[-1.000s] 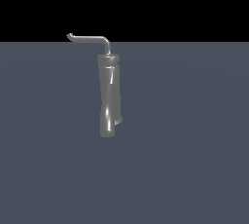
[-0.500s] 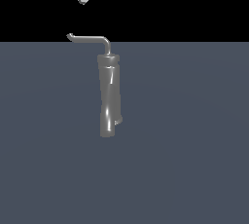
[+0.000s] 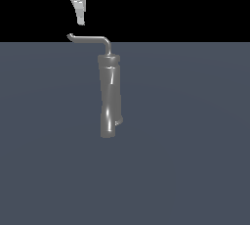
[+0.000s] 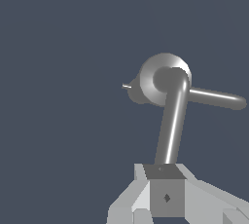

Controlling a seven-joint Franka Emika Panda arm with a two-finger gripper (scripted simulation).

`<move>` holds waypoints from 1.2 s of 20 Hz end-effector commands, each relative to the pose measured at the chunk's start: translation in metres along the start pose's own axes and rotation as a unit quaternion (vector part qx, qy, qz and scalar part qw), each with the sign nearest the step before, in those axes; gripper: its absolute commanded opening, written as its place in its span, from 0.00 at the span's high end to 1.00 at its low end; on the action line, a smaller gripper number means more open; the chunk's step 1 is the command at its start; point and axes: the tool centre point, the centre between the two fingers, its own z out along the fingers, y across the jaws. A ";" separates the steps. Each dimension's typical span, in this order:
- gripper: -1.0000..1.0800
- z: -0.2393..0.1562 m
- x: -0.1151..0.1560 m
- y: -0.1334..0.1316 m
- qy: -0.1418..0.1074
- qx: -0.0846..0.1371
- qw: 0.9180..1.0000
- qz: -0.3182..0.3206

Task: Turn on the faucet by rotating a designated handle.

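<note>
- Since half a second ago my gripper (image 3: 81, 22) has dropped well down from the upper edge of the exterior view; its white tip now hangs just above the outer end of the handle (image 3: 89, 38), with a thin gap between them. A full second ago only a speck of it showed at the upper edge. Faucet and handle have not shifted.
- Nearest the wrist camera I see the gripper (image 4: 166, 196) body as pale grey blocks around a darker square face with a small diamond mark.
- I cannot tell from either view whether the jaws are apart or together; nothing is clearly held.
- Just past that block, the handle (image 4: 171, 125) runs away from the gripper as a slim glossy rod toward the faucet's top.
- It meets the faucet (image 4: 163, 77) there, seen end-on as a round shiny cap; a second slim bar sticks out sideways from it, and a small pointed bit shows on the other side.
- Exterior view: the faucet (image 3: 109, 97) stands upright on the grey floor (image 3: 195, 146), a slightly kinked cylinder with a collar near the top and a short stub low on its side toward the exterior view's right.
- From its top the handle rises, bends, and runs level toward the exterior view's left, ending in a small hooked tip.
- Beyond the floor the background is plain black.
</note>
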 end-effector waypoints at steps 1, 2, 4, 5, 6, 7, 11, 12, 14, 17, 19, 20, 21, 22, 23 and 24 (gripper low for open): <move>1.00 0.010 -0.003 -0.009 0.001 0.000 1.000 0.025; 1.00 0.014 -0.004 -0.011 0.002 0.000 0.999 0.034; 1.00 0.020 -0.006 -0.016 0.003 0.000 0.999 0.049; 1.00 0.023 -0.007 -0.018 0.003 0.000 0.998 0.055; 1.00 0.026 -0.008 -0.020 0.004 0.000 0.998 0.061; 1.00 0.029 -0.009 -0.022 0.004 0.000 0.998 0.067; 1.00 0.036 -0.011 -0.027 0.005 0.001 0.997 0.083; 1.00 0.037 -0.012 -0.028 0.006 0.001 0.996 0.086; 1.00 0.039 -0.012 -0.029 0.006 0.001 0.996 0.089; 1.00 0.039 -0.012 -0.029 0.006 0.001 0.996 0.090; 1.00 0.039 -0.012 -0.029 0.006 0.001 0.996 0.090; 1.00 0.039 -0.012 -0.029 0.006 0.001 0.996 0.090; 1.00 0.039 -0.013 -0.026 0.006 0.001 0.996 0.090; 1.00 0.039 -0.014 -0.024 0.006 0.001 0.996 0.090; 1.00 0.039 -0.014 -0.021 0.006 0.001 0.996 0.090; 1.00 0.039 -0.015 -0.018 0.006 0.001 0.996 0.090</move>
